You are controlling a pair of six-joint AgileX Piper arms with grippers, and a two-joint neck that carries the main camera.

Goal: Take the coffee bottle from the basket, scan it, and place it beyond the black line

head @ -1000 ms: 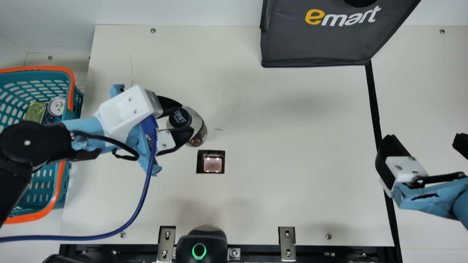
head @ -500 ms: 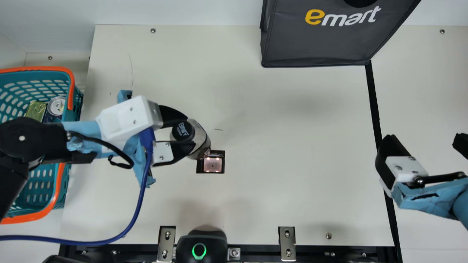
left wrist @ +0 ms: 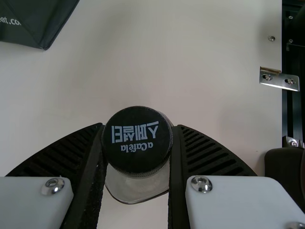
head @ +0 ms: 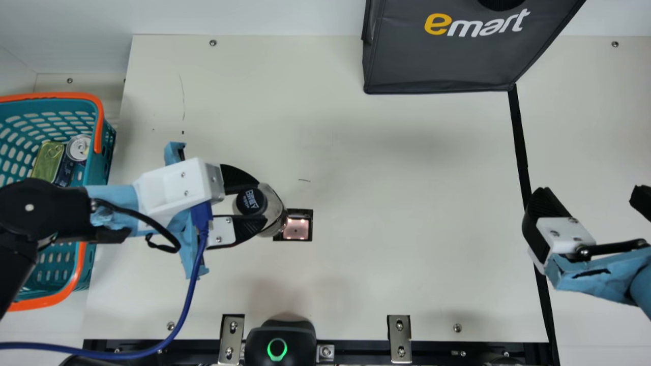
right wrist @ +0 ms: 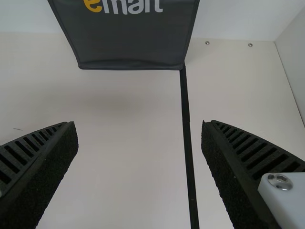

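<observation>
Black-capped, the coffee bottle (head: 269,208), gripped in my left jaws, has shifted down the main view to the scanner window's (head: 296,229) edge, though I can't quite judge its height above the worktop (head: 396,203). That looks nearly lined up for scanning; my right jaws stand open near the black line (head: 520,142), its later crossing.

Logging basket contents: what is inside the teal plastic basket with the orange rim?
A gold rectangular tin and a round silver-topped can are inside the basket; the left arm covers its middle, so anything beneath the arm cannot be seen.
</observation>
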